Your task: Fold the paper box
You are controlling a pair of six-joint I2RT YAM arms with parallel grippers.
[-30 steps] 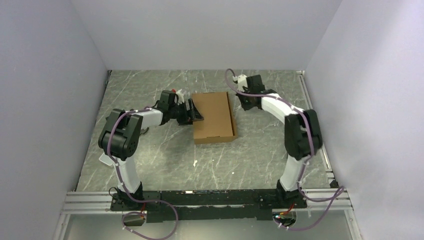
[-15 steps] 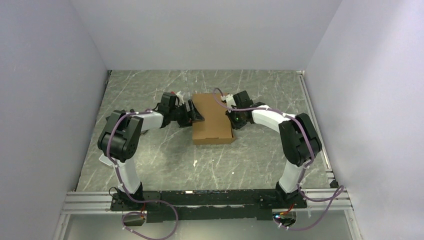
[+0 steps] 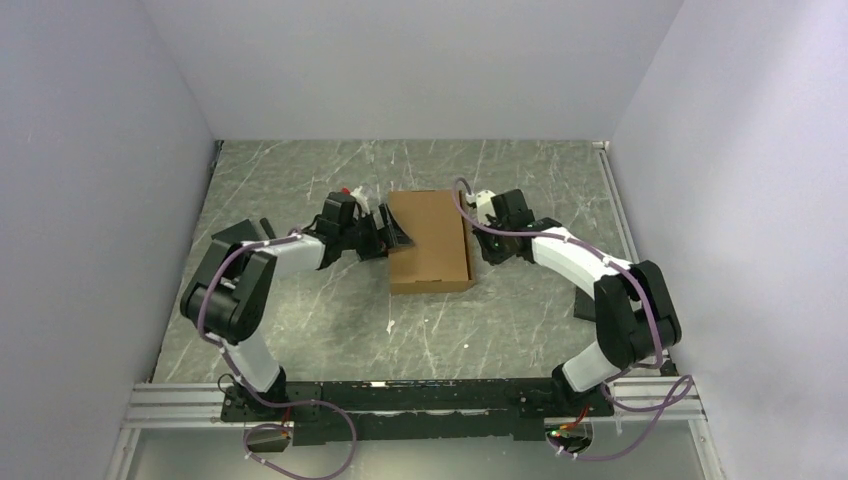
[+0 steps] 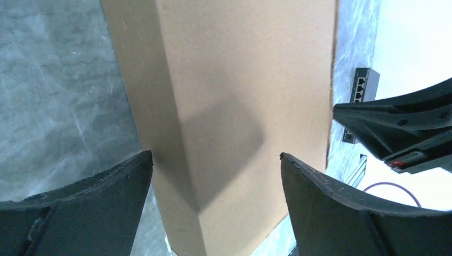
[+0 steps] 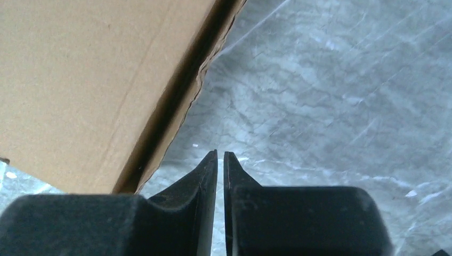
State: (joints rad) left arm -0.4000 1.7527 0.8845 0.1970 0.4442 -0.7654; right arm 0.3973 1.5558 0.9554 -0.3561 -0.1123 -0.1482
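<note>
One light, stiff paper box (image 3: 430,240), likely best pinched along a raised wall edge; left gripper (image 4: 216,157) gapes wide beside it, right gripper (image 5: 220,154) nearly closed, empty

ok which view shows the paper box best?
Top external: the whole paper box outline is in frame. Left wrist shows only its top and one side, cropped; right wrist shows only one edge and a corner.
</note>
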